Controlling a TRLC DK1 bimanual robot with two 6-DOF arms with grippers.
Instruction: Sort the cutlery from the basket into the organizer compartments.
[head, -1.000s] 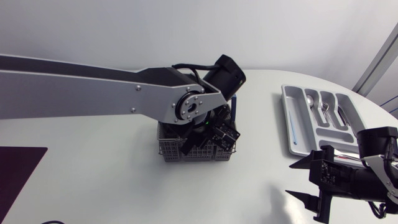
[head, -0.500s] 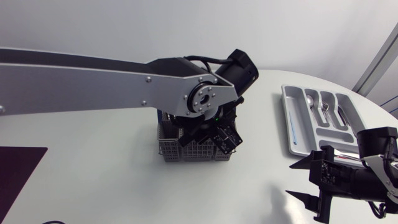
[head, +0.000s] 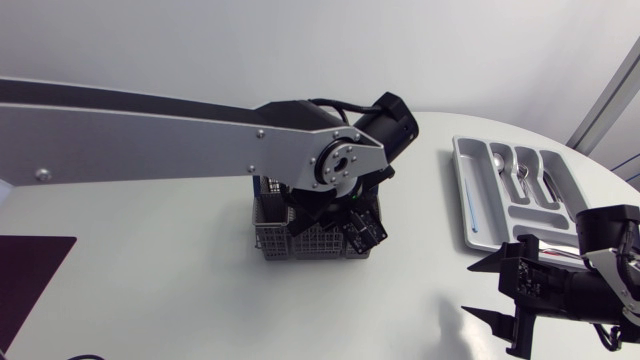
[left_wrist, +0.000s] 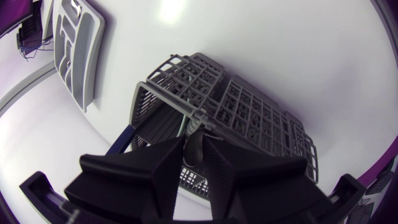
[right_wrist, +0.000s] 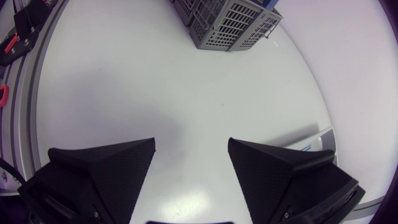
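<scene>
My left pincer (left_wrist: 194, 140) clamped a slim grey handle (left_wrist: 194, 153) at the grey plastic lattice basket (left_wrist: 249, 118). My right pincer (right_wrist: 191, 147) gaped wide, empty.

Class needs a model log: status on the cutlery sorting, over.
Left gripper shut on grey utensil in basket. Right gripper open, near organizer. Nothing in the way.

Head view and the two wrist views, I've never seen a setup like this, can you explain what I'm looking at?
Two robot arms work at a white table. The head view looks down from above: the left arm reaches over a grey basket, and the right gripper hangs open near the grey organizer, which holds a few utensils. Each wrist view comes from a camera on an arm. The left one looks past the left gripper into the basket; its fingers pinch a grey metal piece, seemingly cutlery. The right one shows open fingers above bare table.
</scene>
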